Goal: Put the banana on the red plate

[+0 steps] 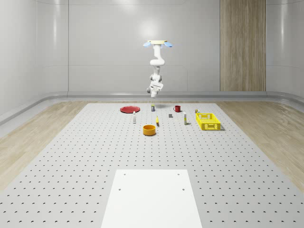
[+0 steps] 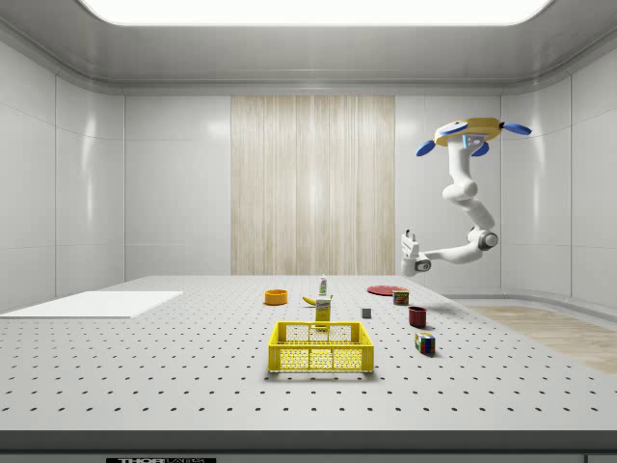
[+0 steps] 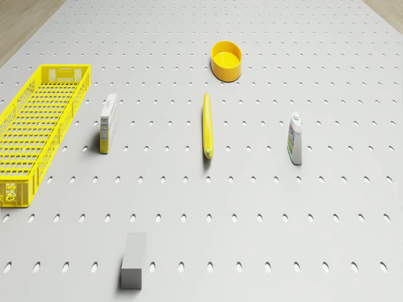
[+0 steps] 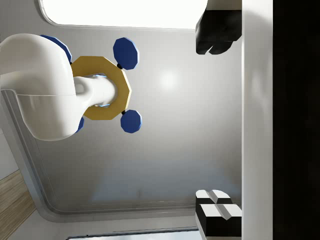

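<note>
Grey block [image 3: 133,269] lies apart from banana [image 3: 207,126], box [image 3: 108,122] and bottle [image 3: 295,138].

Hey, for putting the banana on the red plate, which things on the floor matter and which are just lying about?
Matter: banana, red plate, the claw with fingers apart, hanging under the hovering drone.
Lying about: yellow crate, orange bowl, white bottle, upright carton, grey block, red mug.

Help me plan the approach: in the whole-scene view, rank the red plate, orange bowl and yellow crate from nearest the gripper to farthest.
From the gripper:
1. Red plate, below, toward the view's left.
2. Orange bowl, below, closer to the camera.
3. Yellow crate, off to the view's right.
</note>
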You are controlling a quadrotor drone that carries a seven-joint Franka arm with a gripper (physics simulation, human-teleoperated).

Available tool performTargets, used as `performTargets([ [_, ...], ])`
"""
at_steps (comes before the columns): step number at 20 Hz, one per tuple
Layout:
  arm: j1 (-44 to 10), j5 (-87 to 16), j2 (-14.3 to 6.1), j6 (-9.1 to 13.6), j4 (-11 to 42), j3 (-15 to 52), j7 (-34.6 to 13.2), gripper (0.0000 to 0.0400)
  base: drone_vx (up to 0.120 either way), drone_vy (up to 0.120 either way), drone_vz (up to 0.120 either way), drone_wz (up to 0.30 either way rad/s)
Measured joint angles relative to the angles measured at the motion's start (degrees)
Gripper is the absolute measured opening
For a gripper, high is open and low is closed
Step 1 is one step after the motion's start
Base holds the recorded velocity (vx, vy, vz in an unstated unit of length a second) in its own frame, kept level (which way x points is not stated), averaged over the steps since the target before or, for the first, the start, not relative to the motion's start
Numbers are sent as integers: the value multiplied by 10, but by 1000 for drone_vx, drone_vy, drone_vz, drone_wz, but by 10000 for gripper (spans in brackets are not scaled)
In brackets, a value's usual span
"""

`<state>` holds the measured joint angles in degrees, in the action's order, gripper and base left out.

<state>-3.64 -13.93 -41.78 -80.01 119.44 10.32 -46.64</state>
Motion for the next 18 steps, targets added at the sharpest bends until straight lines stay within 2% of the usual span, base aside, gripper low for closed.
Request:
performTargets([
  [3,-20,-89,-6,-4,22,62,-13,400,120,0,0,0],
  [6,-51,-221,-17,-11,72,150,-37,400,120,0,0,0],
  [10,-118,-464,-45,-18,199,295,-98,400,120,0,0,0],
  [11,-140,-530,-54,-16,237,331,-120,400,120,0,-120,0],
  [13,-192,-656,-71,-4,310,395,-170,400,120,0,-120,0],
  [15,-253,-764,-86,17,368,449,-221,400,120,0,-120,0],
  [18,-345,-878,-109,58,421,510,-290,400,120,0,-120,0],
])
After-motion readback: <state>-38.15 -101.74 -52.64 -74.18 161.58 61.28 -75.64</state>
